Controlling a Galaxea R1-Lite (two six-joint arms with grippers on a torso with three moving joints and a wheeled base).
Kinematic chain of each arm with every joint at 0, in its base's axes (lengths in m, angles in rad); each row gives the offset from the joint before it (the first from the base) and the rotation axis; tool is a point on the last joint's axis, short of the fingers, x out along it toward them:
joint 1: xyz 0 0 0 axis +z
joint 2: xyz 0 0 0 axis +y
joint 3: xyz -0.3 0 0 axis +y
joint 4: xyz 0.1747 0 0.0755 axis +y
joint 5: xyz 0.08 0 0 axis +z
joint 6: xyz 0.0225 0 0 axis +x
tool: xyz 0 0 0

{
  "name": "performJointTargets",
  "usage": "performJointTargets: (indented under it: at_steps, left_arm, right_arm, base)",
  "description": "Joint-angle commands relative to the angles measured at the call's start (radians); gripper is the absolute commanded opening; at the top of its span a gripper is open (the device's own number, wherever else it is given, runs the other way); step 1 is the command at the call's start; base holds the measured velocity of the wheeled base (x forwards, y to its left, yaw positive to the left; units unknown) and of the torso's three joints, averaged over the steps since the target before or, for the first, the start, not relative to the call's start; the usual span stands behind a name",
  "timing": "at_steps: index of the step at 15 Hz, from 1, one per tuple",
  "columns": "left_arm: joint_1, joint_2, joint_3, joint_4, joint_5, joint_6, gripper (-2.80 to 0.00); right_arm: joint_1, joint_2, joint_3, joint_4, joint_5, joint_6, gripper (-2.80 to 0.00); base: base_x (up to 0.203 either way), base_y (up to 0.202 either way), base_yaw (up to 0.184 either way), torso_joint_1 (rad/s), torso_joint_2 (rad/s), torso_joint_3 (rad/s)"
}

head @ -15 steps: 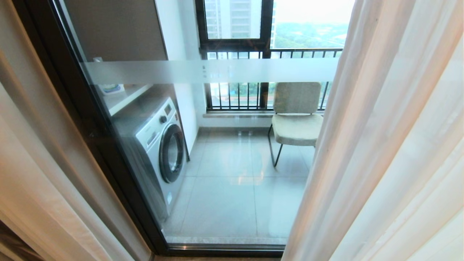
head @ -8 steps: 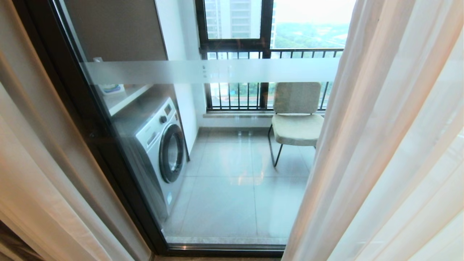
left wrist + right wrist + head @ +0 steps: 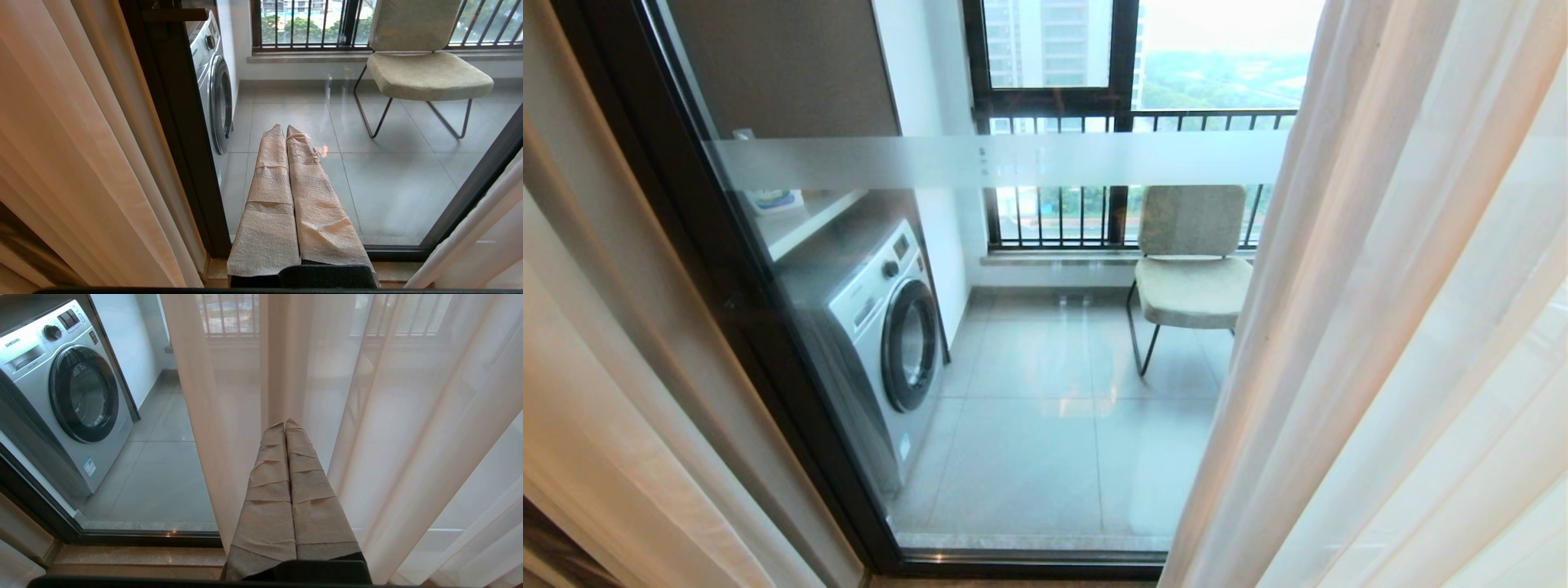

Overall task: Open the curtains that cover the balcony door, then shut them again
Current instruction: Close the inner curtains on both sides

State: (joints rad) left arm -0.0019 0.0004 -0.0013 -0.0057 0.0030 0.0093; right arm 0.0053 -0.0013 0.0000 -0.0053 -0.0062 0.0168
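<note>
The curtains hang parted. A white sheer panel (image 3: 1380, 327) covers the right side and a beige panel (image 3: 596, 392) hangs at the left. Between them the balcony door (image 3: 1013, 159) shows its glass, frosted band and dark frame (image 3: 727, 310). Neither gripper appears in the head view. My left gripper (image 3: 284, 128), wrapped in pale tape, is shut and empty, pointing at the glass near the left frame (image 3: 179, 134). My right gripper (image 3: 284, 422), also taped, is shut with nothing in it, its tips just in front of the sheer's folds (image 3: 388, 428).
Behind the glass stand a silver washing machine (image 3: 882, 327) on the left and a beige chair (image 3: 1191, 269) on a grey tiled floor. A dark-framed window with bar railing (image 3: 1054, 122) closes the balcony. A stone sill (image 3: 135, 559) runs under the door.
The sheer on the right has swayed slightly; its edge near the top sits a little further right. Nothing else has moved.
</note>
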Motion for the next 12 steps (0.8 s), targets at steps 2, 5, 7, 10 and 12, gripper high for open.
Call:
performJointTargets:
  at_steps: [2, 5, 7, 10, 12]
  left_arm:
    - [0.0, 0.0, 0.001, 0.0, 0.002, 0.0, -2.8]
    - [0.0, 0.0, 0.0, 0.0, 0.0, 0.0, -2.8]
    - [0.0, 0.0, 0.0, 0.001, 0.0, 0.001, -2.8]
    - [0.0, 0.0, 0.0, 0.001, 0.0, 0.001, -2.8]
    - [0.0, 0.0, 0.0, 0.001, 0.0, 0.001, -2.8]
  right_arm:
    - [0.001, 0.001, 0.0, -0.001, 0.0, 0.0, -2.8]
    - [0.001, 0.001, 0.0, -0.001, 0.0, 0.0, -2.8]
    - [0.001, 0.001, 0.0, -0.001, 0.0, 0.0, -2.8]
    - [-0.001, 0.001, 0.0, -0.001, 0.0, 0.0, -2.8]
    - [0.001, 0.001, 0.0, -0.001, 0.0, 0.0, -2.8]
  base:
    - [0.0, 0.0, 0.0, 0.0, 0.0, 0.0]
    - [0.0, 0.0, 0.0, 0.0, 0.0, 0.0]
    - [0.0, 0.0, 0.0, 0.0, 0.0, 0.0]
    - [0.0, 0.0, 0.0, 0.0, 0.0, 0.0]
    - [0.0, 0.0, 0.0, 0.0, 0.0, 0.0]
